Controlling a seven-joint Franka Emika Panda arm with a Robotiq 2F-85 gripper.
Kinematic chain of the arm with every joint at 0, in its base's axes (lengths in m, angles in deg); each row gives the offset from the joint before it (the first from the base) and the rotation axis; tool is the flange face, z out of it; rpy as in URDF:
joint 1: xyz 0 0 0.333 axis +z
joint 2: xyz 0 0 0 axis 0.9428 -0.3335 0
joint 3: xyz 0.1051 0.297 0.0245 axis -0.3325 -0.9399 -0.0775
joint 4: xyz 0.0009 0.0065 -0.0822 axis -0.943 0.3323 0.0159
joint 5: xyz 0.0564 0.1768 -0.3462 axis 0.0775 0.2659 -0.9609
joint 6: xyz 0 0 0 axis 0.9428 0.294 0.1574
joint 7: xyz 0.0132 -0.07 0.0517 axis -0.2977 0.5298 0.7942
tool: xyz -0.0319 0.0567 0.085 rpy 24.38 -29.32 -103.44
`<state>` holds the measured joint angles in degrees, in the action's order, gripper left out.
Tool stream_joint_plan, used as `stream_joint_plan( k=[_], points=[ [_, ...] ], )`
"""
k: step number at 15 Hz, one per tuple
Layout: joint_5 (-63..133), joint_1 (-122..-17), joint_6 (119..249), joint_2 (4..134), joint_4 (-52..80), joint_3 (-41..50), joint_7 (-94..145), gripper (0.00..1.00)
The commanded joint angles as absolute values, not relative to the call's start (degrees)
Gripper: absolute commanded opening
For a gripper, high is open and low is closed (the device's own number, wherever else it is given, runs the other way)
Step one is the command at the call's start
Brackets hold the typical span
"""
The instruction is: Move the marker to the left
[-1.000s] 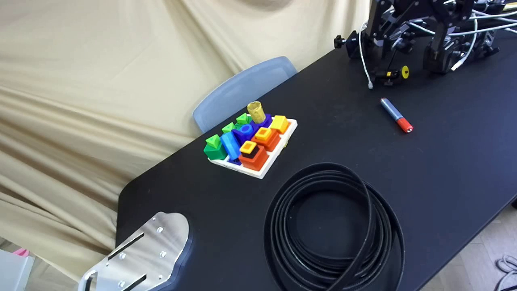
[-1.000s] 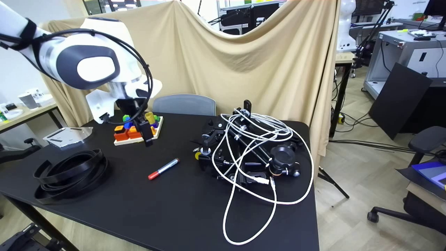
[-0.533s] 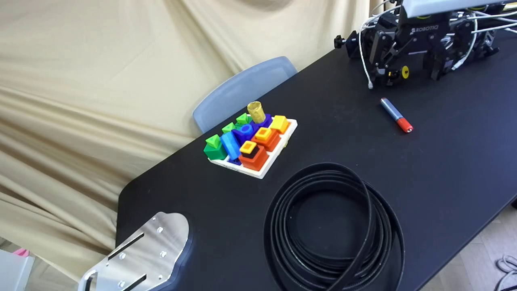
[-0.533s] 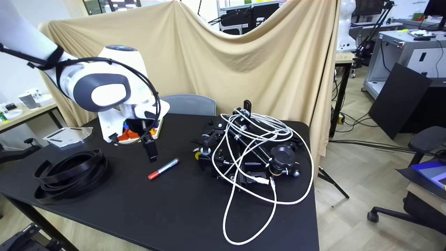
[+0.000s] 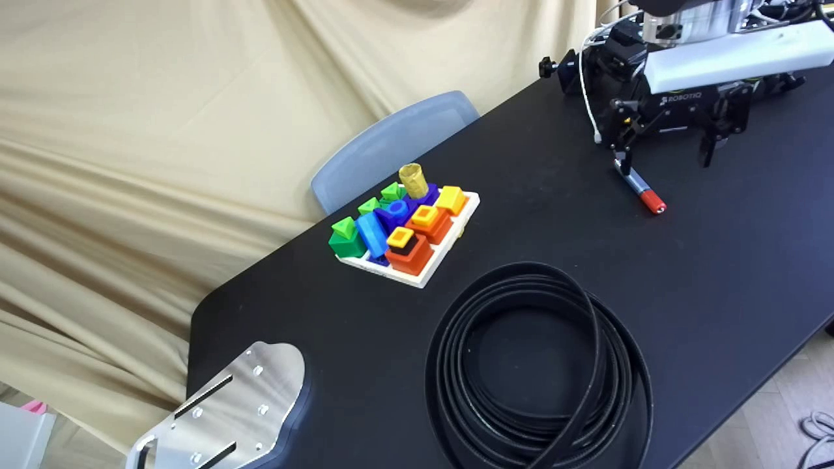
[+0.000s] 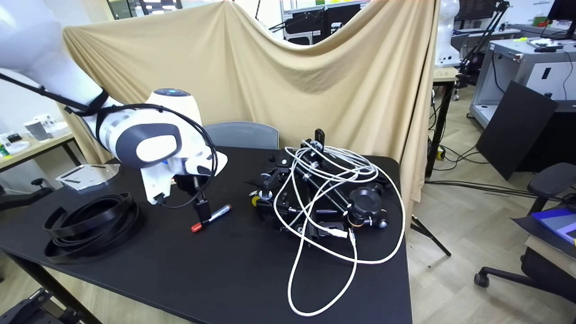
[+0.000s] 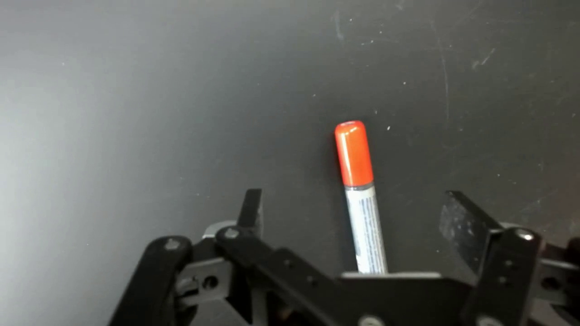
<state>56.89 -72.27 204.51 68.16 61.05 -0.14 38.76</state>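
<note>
The marker has a red cap and a grey-white body, and lies flat on the black table. It shows in both exterior views (image 5: 639, 185) (image 6: 220, 213) and in the wrist view (image 7: 355, 156). My gripper (image 7: 354, 203) is open, with its fingers wide apart on either side of the marker's body and touching neither side in the wrist view. The red cap points away from the gripper there, and the marker's lower end is hidden behind the gripper. In an exterior view the gripper (image 5: 665, 161) is low over the marker; one finger (image 5: 624, 162) overlaps its rear end.
A coil of black strap (image 5: 449, 365) and a white board (image 5: 445, 248) of coloured blocks lie on the table. A metal plate (image 5: 260, 391) is at the table's end. Black clamps and stands (image 6: 366, 202) with white cables lie near the marker. A chair (image 6: 252, 135) stands behind.
My open gripper has come down from above the table to the marker, moving right and lower in an exterior view. The marker has not moved.
</note>
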Motion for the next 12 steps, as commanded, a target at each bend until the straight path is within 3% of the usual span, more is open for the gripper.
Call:
stream_joint_plan(
  k=[1,7,8,10,12],
  points=[
    [56.21,-71.12,204.66,64.77,58.18,0.45,39.37,1.00],
    [56.39,-70.65,204.08,61.71,55.73,0.58,39.43,1.00],
    [56.59,-70.78,204.09,61.31,55.39,0.51,39.29,0.75],
    [56.80,-70.93,204.16,60.85,54.89,0.38,39.04,0.67],
    [56.86,-70.95,204.21,60.67,54.60,0.32,38.94,0.51]
  ],
)
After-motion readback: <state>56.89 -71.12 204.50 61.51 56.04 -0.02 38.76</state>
